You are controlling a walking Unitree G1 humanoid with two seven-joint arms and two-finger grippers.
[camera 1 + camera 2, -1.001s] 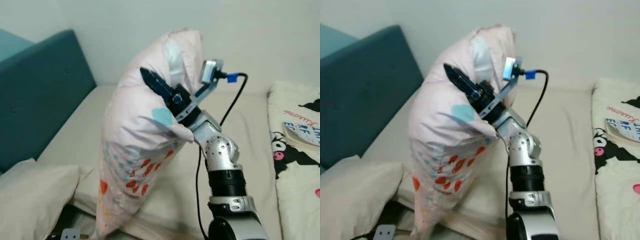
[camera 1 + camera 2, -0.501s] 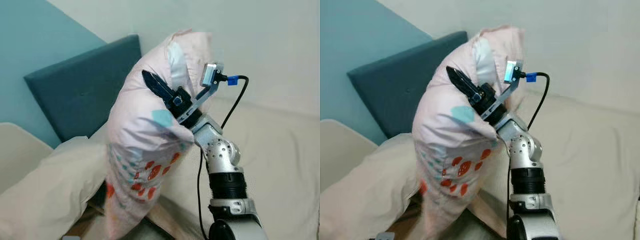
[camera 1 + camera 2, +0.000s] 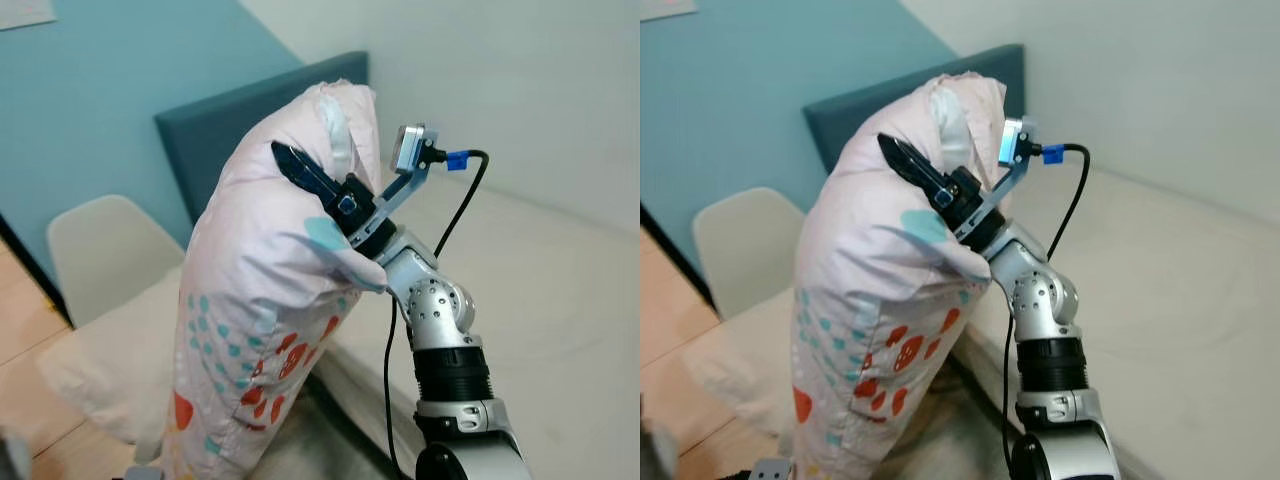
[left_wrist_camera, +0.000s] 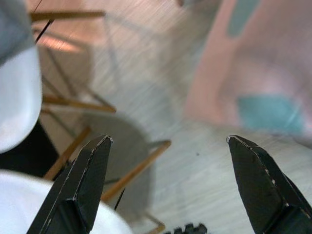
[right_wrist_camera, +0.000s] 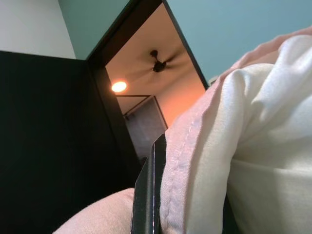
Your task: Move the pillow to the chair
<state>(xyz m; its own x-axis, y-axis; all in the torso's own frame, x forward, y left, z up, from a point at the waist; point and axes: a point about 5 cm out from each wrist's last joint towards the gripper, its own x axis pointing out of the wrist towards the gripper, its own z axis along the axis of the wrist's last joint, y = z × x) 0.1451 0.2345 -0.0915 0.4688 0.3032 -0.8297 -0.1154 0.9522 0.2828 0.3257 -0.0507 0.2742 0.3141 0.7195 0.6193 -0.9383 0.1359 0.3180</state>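
I've swung left since a second ago, so the white chair [image 3: 105, 255] is now in sight past the bed [image 3: 560, 300]. My right gripper [image 3: 310, 178] is clamped on the pillow [image 3: 265, 290], held high so it hangs clear. My left gripper [image 4: 168, 183] is spread apart, idle above the floor.

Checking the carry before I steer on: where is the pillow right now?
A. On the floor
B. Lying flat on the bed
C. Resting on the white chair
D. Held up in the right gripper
D: the right gripper is clamped on the pink pillow, holding it upright in the air above the bed; the white chair is beyond it.
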